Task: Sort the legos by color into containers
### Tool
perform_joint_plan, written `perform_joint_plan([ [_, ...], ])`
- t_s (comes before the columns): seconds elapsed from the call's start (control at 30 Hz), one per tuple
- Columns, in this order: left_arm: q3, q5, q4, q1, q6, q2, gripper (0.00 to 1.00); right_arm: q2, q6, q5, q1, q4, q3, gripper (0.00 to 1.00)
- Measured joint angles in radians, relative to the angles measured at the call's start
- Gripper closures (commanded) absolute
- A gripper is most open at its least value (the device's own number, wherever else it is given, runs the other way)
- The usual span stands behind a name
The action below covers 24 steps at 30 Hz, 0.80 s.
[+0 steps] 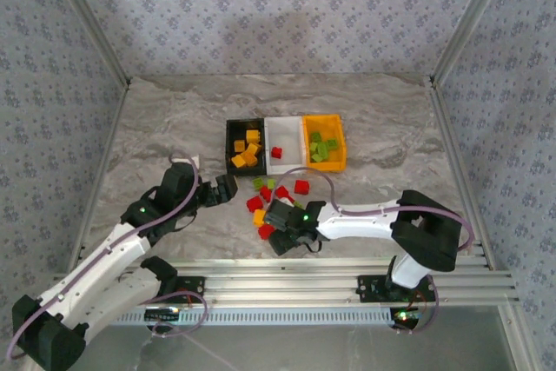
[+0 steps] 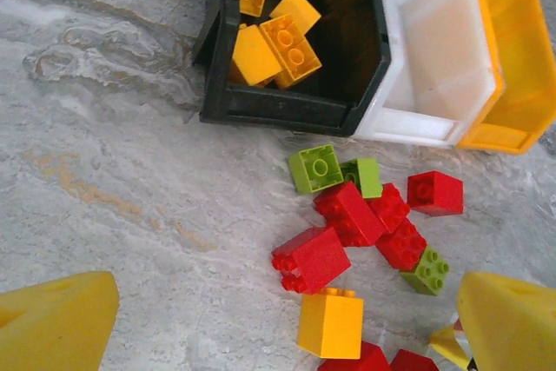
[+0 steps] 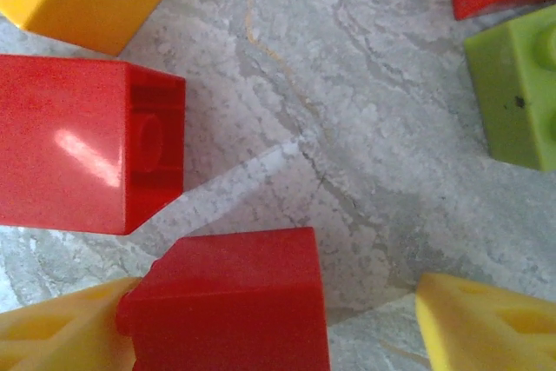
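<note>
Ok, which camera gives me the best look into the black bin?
Left wrist: the black bin sits close, and the orange-yellow bricks inside it show individually, studs and all. Top external shows the bin small, leftmost in the row, its contents just a yellow patch.

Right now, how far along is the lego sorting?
Orange-yellow bricks sit in the black bin, one red brick in the white bin, green bricks in the orange-yellow bin. In hand: the right end effector, open, straddles a loose red brick; the left end effector is open and empty. Remaining: a pile of red, green and orange-yellow bricks before the bins.
</note>
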Motion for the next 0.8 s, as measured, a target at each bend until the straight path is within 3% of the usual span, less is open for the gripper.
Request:
perform_joint_plan([
  [0.17, -0.01, -0.002, 0.0, 0.007, -0.005, 0.0, 0.0, 0.0, -0.004, 0.009, 0.008, 0.008, 0.0, 0.5],
  [0.27, -0.023, -0.002, 0.002, 0.009, -0.008, 0.0, 0.0, -0.006, -0.001, 0.009, 0.012, 0.013, 0.0, 0.56],
  [0.53, -0.062, -0.002, 0.002, 0.009, -0.011, -0.001, 0.0, -0.161, -0.004, 0.021, -0.017, -0.039, 0.023, 0.59],
  [0.67, -0.081, -0.002, 0.002, 0.009, -0.012, -0.003, 0.01, -0.204, -0.016, 0.035, -0.123, -0.048, 0.12, 0.59],
  [0.8, -0.089, 0.004, 0.002, 0.01, -0.012, -0.01, 0.01, -0.151, -0.017, 0.056, -0.247, -0.048, 0.265, 0.59],
])
